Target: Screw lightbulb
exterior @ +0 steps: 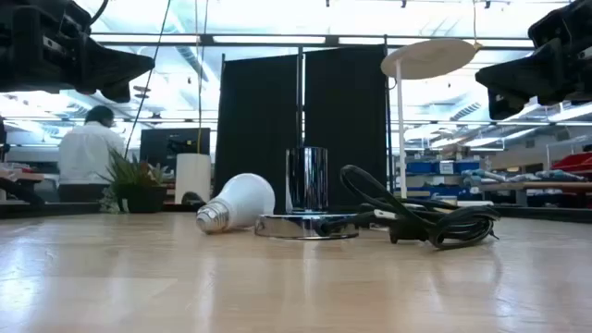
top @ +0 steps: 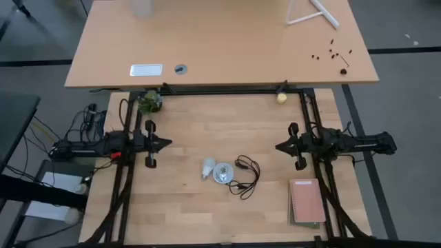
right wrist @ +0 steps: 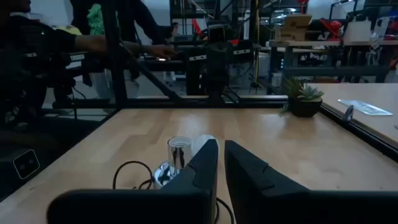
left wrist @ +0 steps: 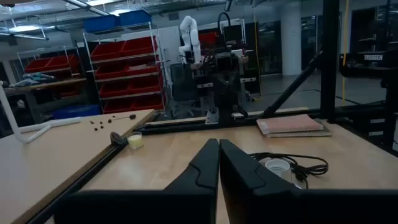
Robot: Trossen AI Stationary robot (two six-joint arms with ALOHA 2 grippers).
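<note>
Lightbulb [top: 207,167] lies on its side near the middle of the wooden table [top: 186,207], screw base pointing away from the socket [top: 222,173], glass end touching or just beside the socket disc. Nothing held: left gripper [top: 167,143] and right gripper [top: 279,146] both hang above the table at its left and right sides, fingers closed together, empty, well apart from the bulb.

Risks, as I judge them:
- Bulb is round and lying loose. A closed or off-centre finger coming down could nudge it and send it rolling, possibly toward the front edge.
- Base faces the wrong way, so it needs a pick, a turn and an upright approach. Smooth glass may slip in the pinch during that turn.
- Socket looks light and unfixed. Twisting the bulb could spin the whole disc unless the other arm pins it.
- Black cord [top: 246,176] is coiled right beside the socket toward the right side. A finger could snag it and drag the socket.
- Cross-threading if the bulb goes in tilted.

Surface: pale wood planks inside a black frame, notebook [top: 306,201] near the front right corner, small plant [top: 149,102] at the back left corner, yellowish ball [top: 282,98] on the back edge. Second table behind. Room beyond: dark screen panel, shelving with red bins, a person in white seated far off.
</note>
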